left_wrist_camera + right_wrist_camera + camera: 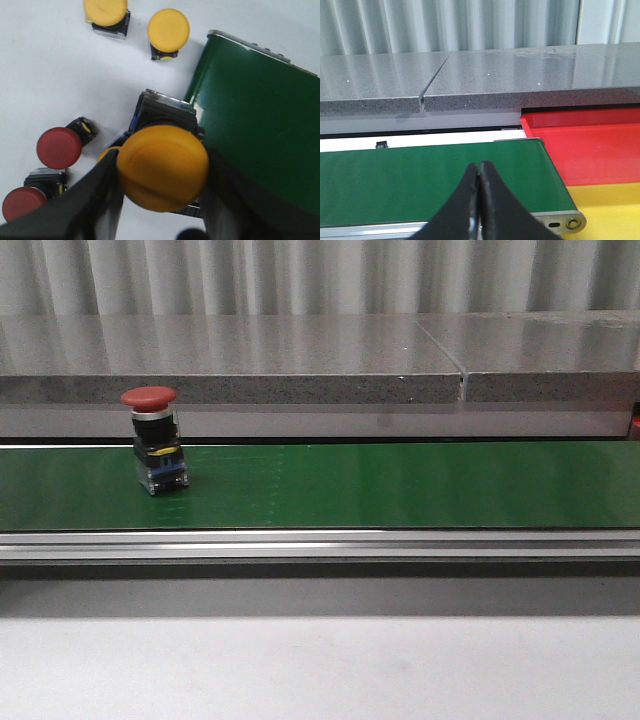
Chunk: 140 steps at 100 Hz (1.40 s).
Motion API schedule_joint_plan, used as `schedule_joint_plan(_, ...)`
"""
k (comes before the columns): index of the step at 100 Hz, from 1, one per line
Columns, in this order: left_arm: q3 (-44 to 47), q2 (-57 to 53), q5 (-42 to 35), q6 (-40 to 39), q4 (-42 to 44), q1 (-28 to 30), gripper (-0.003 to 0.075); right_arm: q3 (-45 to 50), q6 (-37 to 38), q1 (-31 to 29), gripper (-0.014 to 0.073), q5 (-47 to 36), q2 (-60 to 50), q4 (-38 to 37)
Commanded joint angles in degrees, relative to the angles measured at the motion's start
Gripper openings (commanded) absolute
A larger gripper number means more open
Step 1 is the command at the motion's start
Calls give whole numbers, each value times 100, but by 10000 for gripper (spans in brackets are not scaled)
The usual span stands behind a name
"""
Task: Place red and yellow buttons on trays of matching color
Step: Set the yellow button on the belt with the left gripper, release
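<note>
1. A yellow button [162, 167] is pinched by its cap between the fingers [100, 195] of the left end effector [160, 200], above the white desk [50, 75] beside the green conveyor belt [255, 130].
2. Two more yellow buttons [168, 31] and two red buttons [59, 147] are seen on the desk below.
3. One red button [155, 440] stands upright on the belt's left part.
4. The right end effector [480, 200] is pressed together, empty, over the belt's end, near the red tray [590, 145] and yellow tray [610, 205].
</note>
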Motion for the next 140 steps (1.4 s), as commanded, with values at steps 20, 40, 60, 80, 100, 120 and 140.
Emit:
schedule_joint_plan(20, 206, -281, -246, 1, -83, -654, 188, -108, -40, -34, -66, -450, -105, -46)
schedule_joint_plan(40, 301, -170, -436, 1, -83, -829, 188, -108, -40, -34, -66, -450, -105, -46)
schedule_joint_plan(60, 301, 17, -426, 1, -54, -829, 193, -108, -40, -34, -66, -450, -105, -46)
schedule_joint_plan(80, 301, 54, -450, 11, -187, -829, 428, -108, -40, -34, -66, -450, -105, -46)
schedule_joint_plan(100, 301, 54, -585, 72, -231, -881, 543, -108, -40, -34, -66, -450, -105, -46)
schedule_joint_plan(120, 301, -152, -881, 248, -231, -1208, 543, -108, -40, -34, -66, -450, -105, -46)
schedule_joint_plan(140, 301, -665, -1137, 511, -274, -1684, 543, -108, -40, -34, -66, -450, -105, -46)
